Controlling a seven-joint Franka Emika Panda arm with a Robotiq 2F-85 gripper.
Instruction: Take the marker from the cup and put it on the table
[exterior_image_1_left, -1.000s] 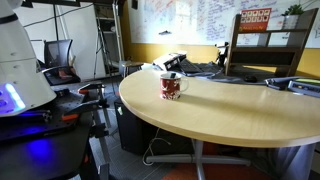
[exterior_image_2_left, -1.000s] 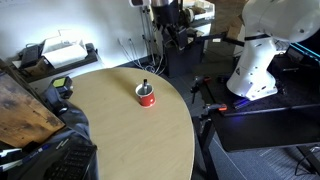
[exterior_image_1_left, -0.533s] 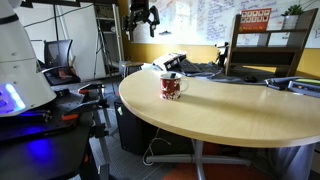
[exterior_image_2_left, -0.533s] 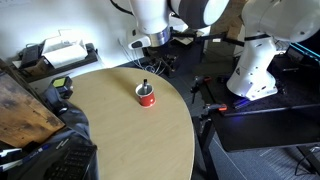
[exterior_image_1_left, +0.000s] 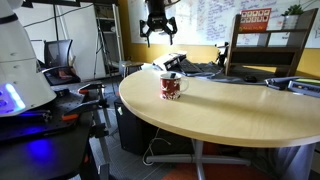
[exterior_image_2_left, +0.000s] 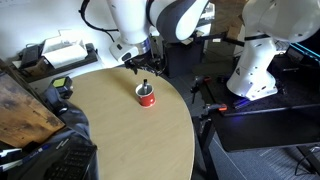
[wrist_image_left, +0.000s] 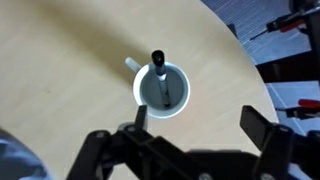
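**Pincer above cup, marker not yet taken**

Cup (exterior_image_1_left: 173, 87) stands upright on the bench (exterior_image_1_left: 235, 112), set in from the rounded edge. Marker (exterior_image_1_left: 170, 76) is in the cup, with its dark top showing just over the rim.

Pincer (exterior_image_1_left: 160, 33) hangs in the air well above the cup, touching nothing. Its fingers are spread wide and nothing sits between them.

In both exterior views the cup shows its outside. One gives a red-and-white patterned wall. The higher one shows the cup (exterior_image_2_left: 146, 97) as a small red body with the marker (exterior_image_2_left: 146, 85) standing up out of it as a short dark stub. There the pincer (exterior_image_2_left: 137, 64) is up and slightly to the far side of the cup. This view also shows the bench (exterior_image_2_left: 120, 135) as a broad round top, and the white robot base (exterior_image_2_left: 262, 50) well away from the cup, off the bench.

The wrist view looks straight down into the cup (wrist_image_left: 178, 104), which neither exterior view does. The inside is pale. The marker (wrist_image_left: 158, 72) leans against the wall, its black cap crossing the rim on the side away from the pincer. A small handle (wrist_image_left: 130, 64) sticks out beside the cap. The pincer (wrist_image_left: 197, 125) frames the lower edge. One of the fingers (wrist_image_left: 256, 126) sits wide of the cup and the other lies just past its rim. The bare bench (wrist_image_left: 60, 60) surrounds the cup.
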